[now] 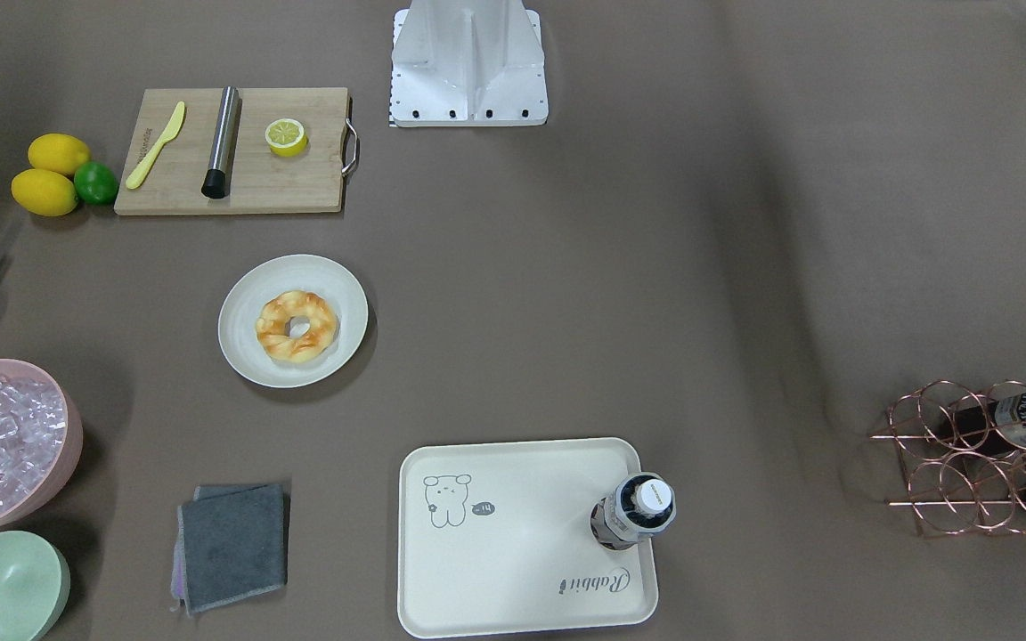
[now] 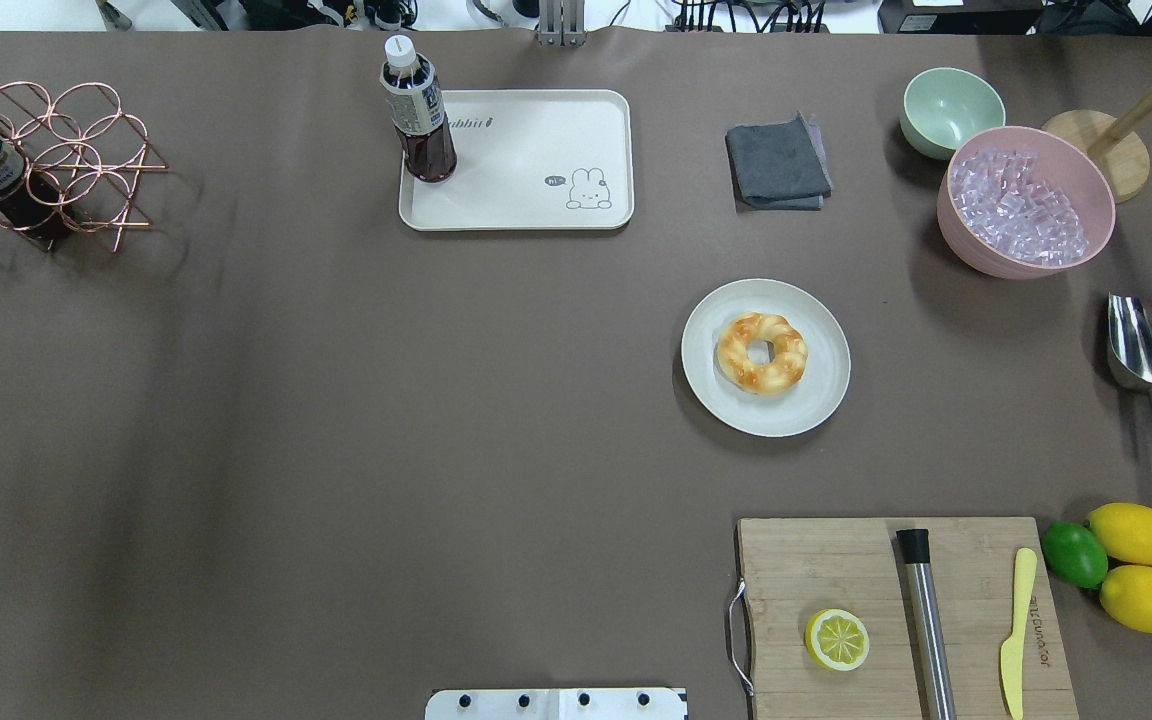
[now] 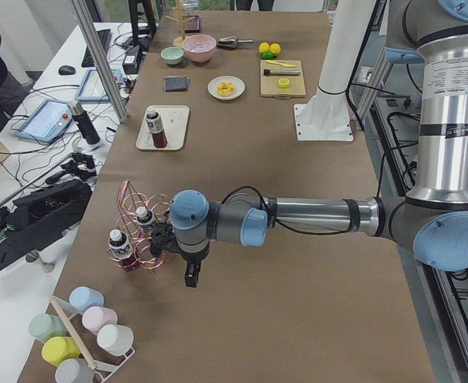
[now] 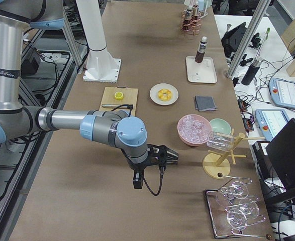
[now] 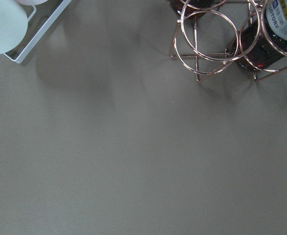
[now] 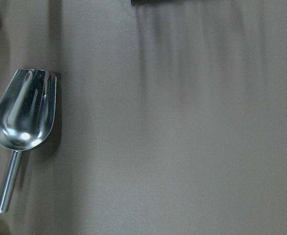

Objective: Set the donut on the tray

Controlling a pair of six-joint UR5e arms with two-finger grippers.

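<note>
Judging by the layout, nothing of the task had been done. The donut (image 1: pixel 297 326) lay flat in the middle of a round plate (image 1: pixel 241 343), in the right half of the worktop, about midway between the robot's edge and the operators' edge. The tray (image 1: pixel 513 570) sat well apart from it by the operators' edge, near the middle, with only a bottle (image 1: pixel 642 512) standing upright at its left rim. The left gripper (image 3: pixel 162 238) hung over the worktop's left end beside a wire rack (image 3: pixel 138 231), and the right gripper (image 4: pixel 168 155) over the right end. Neither was near the donut, and I could not tell whether their jaws were released or clenched. Reaching, grasping, carrying and setting down all remained.
</note>
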